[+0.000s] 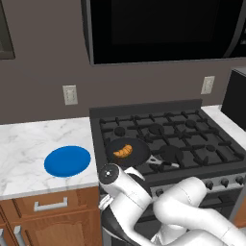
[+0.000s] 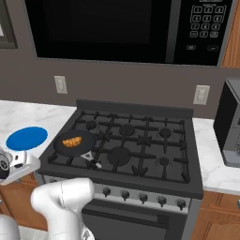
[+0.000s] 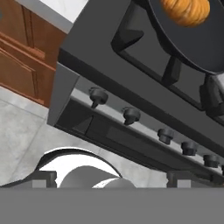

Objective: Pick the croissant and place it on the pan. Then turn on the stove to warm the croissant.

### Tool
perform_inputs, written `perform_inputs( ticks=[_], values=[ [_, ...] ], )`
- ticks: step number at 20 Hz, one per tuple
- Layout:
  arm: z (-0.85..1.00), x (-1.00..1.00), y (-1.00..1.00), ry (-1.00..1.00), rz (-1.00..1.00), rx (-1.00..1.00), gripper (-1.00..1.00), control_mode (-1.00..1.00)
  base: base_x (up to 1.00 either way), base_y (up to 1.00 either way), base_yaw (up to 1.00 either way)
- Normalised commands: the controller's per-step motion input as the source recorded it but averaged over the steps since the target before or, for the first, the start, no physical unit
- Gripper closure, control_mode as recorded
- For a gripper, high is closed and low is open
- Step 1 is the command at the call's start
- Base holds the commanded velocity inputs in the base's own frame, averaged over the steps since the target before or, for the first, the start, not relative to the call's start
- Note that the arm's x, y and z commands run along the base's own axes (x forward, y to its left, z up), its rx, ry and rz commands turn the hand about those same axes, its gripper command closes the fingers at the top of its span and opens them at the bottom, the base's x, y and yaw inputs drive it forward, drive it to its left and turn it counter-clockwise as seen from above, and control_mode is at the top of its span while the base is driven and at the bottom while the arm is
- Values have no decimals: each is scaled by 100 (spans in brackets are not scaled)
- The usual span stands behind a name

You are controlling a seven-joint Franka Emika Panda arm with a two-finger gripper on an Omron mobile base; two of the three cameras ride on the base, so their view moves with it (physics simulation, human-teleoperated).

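Lying inside the pan, on the front-left burner of the stove: one croissant, golden-orange, resting toward the middle of the dark pan floor. Showing in the hand view as an orange lump at the top edge, on the pan, well above and beyond the gripper. Standing wide apart: the two dark fingertips, holding nothing, hanging low in front of the stove's grey front panel, below the knob row and over the pale floor.

Counting: one croissant, one pan, one stove. Pointing toward the stove's front and right: the pan's short silver-tipped handle. Running along the front panel: five small dark knobs in the right base view, five of them in the hand view, the leftmost nearest the fingertips.

Sitting on the white marble counter left of the stove: one flat round blue plate, bare, well apart from the pan. Hanging above the range: a black microwave with a keypad at its right. Standing on the right-hand counter: a dark appliance. Showing on the brown wall: two outlets, one on each side. Sitting under the left counter: wooden cabinets with a silver drawer handle.

Rising between the fingertips and the croissant: the stove's front edge and the cast-iron grate.
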Motion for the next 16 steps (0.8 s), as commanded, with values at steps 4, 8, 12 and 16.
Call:
perform_inputs(
  ticks=[4, 8, 12, 16],
  values=[
    [-34, 0, 0, -17, 0, -1, -100, -100, 0, 0, 0],
    [-29, 0, 0, -18, -1, -2, -100, -100, 0, 0, 0],
    [-17, 0, 0, -3, -2, 0, -100, -100, 0, 0, 0],
    [-6, 1, 0, 5, -3, 0, -100, -100, 0, 0, 0]
  ],
)
